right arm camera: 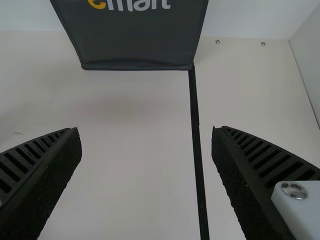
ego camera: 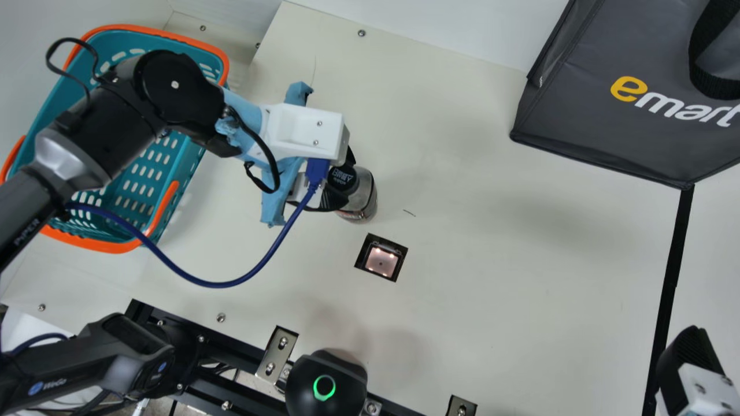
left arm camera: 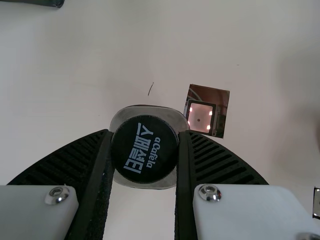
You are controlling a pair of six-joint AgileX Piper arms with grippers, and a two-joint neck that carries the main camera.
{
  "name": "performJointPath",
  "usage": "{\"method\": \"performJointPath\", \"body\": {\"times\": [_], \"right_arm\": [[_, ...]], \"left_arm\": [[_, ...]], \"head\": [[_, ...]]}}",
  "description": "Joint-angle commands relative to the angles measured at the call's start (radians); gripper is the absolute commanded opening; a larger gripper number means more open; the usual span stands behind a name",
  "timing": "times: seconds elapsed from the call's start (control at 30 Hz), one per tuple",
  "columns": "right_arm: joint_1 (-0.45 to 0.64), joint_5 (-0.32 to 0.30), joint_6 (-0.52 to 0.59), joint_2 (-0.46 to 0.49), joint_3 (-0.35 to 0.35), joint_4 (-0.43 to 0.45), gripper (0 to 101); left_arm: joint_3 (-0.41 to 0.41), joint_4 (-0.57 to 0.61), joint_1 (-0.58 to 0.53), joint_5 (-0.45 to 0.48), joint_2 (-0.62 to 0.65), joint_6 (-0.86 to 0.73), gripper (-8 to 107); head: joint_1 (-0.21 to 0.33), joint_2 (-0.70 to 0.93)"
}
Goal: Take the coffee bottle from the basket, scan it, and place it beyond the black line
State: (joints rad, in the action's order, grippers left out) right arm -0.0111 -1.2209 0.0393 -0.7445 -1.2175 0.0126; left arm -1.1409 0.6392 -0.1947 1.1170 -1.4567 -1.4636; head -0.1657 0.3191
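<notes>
Left gripper [ego camera: 342, 178] is clamping the black round cap of the coffee bottle [ego camera: 365, 199], a clear-walled bottle with dark contents, one finger on each side. Bottle is sitting outside the teal plastic basket with orange rim [ego camera: 110, 246], just left and far of the lit square scanner window [ego camera: 381, 263] set in the cream table [ego camera: 491, 277]. Can't tell if its base is touching down. It's on the left side of the black line [ego camera: 673, 260], well apart from it. Right gripper [ego camera: 689, 353] is hanging near right, its fingers standing wide apart with nothing between them. Dark grey fabric bag [ego camera: 578, 121] is standing far right.
</notes>
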Motion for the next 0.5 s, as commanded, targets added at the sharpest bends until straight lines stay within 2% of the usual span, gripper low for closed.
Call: {"method": "performJointPath", "body": {"times": [0.0,0.47], "right_arm": [[0.0,0.0,0.0,0.0,0.0,0.0,91],[0.0,0.0,0.0,0.0,0.0,0.0,91]], "left_arm": [[0.002,-0.002,-0.002,-0.004,0.001,0.001,34],[-0.008,-0.014,-0.008,-0.02,-0.013,0.001,81]], "head": [[0.027,0.002],[0.027,0.002]]}}
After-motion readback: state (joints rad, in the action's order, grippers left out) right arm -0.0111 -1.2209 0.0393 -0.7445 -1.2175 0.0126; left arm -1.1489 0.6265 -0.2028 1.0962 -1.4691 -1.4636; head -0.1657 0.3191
